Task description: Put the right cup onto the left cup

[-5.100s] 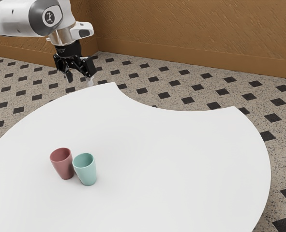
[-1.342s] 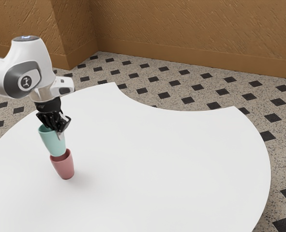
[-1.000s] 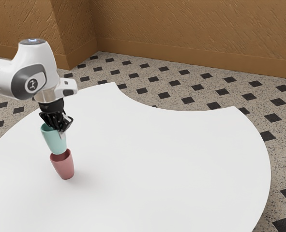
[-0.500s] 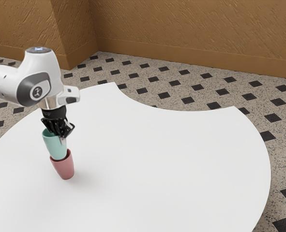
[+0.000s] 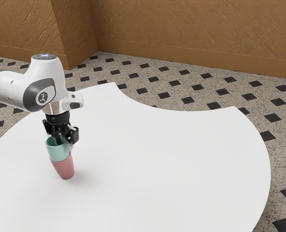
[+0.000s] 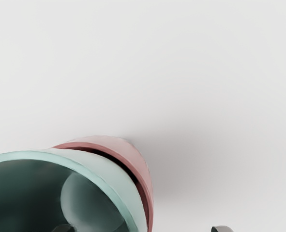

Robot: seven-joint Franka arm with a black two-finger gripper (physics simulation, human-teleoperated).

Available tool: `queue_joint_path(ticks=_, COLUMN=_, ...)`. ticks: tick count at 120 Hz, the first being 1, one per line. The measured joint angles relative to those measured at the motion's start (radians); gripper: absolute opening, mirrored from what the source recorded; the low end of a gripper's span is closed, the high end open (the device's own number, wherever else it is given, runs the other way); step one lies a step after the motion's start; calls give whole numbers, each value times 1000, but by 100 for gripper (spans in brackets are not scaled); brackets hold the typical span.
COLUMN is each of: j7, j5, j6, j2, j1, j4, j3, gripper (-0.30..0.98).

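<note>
Exterior view: at the green cup's [image 5: 57,152] one o'clock is the pincer [image 5: 65,144]; that cup nests in the pink cup [image 5: 64,170].

Wrist view: fingers [image 6: 223,229] apart, astride the wall; lift straight up, rim untouched.

No word, number or brand name can be read. On the white, rounded robot arm [image 5: 47,75], a small dark emblem [image 5: 43,97] stands on a pale round badge set in a dark grey panel [image 5: 32,95]; its shape is too small to make out. The dark, flat round cap [image 5: 38,57] on top of the arm bears a small bluish-white mark [image 5: 44,55], also unreadable.
</note>
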Motion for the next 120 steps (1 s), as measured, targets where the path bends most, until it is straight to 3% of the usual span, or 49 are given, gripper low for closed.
queue_joint_path(ticks=18, j7=3, j5=-4, j6=-2, j2=-27, j1=-1, j4=0, j3=-1, gripper=52)
queue_joint_path(ticks=42, j7=8, j5=-8, j6=-43, j2=-103, j1=-8, j4=35, j3=-14, gripper=62)
queue_joint_path(ticks=63, j7=14, j5=-58, j6=-135, j2=-55, j1=-8, j4=200, j3=-39, gripper=66)
queue_joint_path(ticks=95, j7=22, j5=-105, j6=-319, j2=160, j1=-25, j4=598, j3=-85, gripper=68)
queue_joint_path(ticks=120, j7=26, j5=-110, j6=-400, j2=168, j1=-6, j4=706, j3=-114, gripper=68)
